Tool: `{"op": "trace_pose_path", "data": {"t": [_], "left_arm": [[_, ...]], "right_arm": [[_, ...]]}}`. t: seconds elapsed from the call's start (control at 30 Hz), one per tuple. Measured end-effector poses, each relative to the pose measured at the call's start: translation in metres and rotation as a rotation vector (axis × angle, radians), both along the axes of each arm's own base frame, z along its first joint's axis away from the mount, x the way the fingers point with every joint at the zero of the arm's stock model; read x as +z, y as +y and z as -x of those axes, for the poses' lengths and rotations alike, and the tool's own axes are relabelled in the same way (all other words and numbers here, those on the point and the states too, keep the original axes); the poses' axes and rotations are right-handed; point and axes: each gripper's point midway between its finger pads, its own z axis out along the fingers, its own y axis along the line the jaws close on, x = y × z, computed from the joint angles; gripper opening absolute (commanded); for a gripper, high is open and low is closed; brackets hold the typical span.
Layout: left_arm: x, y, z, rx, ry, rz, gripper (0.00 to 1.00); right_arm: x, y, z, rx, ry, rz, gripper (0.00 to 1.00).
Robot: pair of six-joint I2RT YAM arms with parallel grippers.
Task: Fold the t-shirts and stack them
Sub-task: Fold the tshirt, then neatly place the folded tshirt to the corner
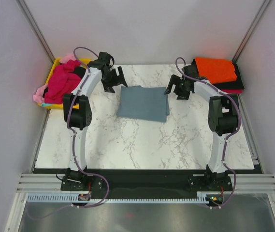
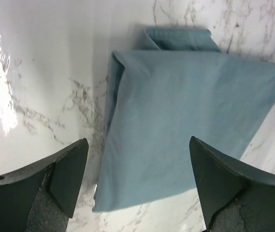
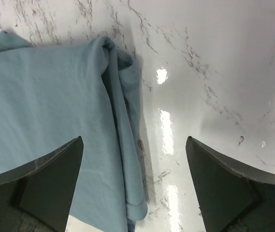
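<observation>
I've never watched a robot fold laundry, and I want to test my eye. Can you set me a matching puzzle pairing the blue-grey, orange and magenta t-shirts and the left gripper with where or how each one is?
Things:
1. slate blue-grey t-shirt
2. orange t-shirt
3. magenta t-shirt
4. left gripper

Places or states:
A. crumpled in the yellow tray
B. open, holding nothing
C. folded, in the middle of the table
D. folded, at the far right corner

Pairs: 1-C, 2-D, 3-A, 4-B.
</observation>
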Motion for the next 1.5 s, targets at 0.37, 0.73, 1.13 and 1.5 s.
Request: {"op": "trace_pose_path", "data": {"t": [0.37, 0.73, 1.13, 1.5], "left_arm": [[0.075, 0.023, 0.089, -0.042, -0.074, -0.041, 0.90], [0.052, 0.032, 0.105, -0.063, -0.034, -0.089, 0.89], [0.047, 0.028, 0.107, -0.076, -0.029, -0.065, 0.88], [0.053, 0.019, 0.109, -0.100, -0.047, -0.011, 0.86]], "right_arm": [[-0.016, 0.015, -0.016, 0.057, -0.062, -0.106, 0.84], [-0.034, 0.068, -0.038, 0.153, -0.110, -0.228, 0.00], [0.001, 0.012, -0.040, 0.227, -0.101, -0.002, 0.00], [0.150, -0.116, -0.087, 0.107, -0.377, 0.361, 0.00]]}}
